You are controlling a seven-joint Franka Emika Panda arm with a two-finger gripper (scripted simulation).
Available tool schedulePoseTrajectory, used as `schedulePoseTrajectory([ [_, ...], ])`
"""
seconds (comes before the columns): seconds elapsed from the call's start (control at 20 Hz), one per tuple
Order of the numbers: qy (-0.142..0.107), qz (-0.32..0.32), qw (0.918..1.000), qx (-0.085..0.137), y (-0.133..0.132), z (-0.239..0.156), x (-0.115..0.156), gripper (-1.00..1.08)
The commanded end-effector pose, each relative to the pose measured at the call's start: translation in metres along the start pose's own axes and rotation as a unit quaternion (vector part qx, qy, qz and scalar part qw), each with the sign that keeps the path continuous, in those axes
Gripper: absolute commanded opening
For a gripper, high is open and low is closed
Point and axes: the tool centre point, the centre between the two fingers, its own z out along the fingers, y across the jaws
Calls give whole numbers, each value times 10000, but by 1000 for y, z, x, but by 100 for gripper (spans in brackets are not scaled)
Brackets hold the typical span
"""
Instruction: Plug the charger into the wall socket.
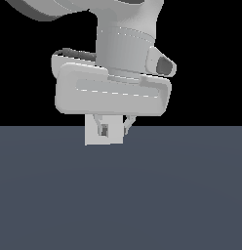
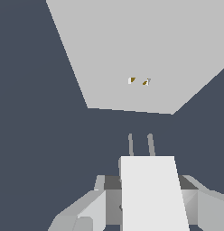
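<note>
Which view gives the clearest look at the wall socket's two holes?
The wrist view: the wall socket faces the camera, its two small holes showing ahead of the charger prongs. The exterior view shows only the socket's lower part, no holes, behind the gripper.

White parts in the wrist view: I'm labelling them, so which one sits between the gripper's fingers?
The charger, the small white block with two thin prongs, sits in the gripper. The wall socket, the large flat plate with two tiny holes, stands apart ahead.
</note>
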Motion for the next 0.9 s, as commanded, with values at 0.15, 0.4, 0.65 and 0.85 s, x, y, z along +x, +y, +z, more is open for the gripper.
schedulePoseTrajectory([
  [0.15,-6,249,9996,-115,-3,-5,7,-100],
  [0.4,-16,352,9992,-165,-5,-7,9,-100],
  [0.65,-20,383,9991,-181,-5,-7,10,-100],
  [0.85,-21,381,9991,-179,-5,-7,10,-100],
])
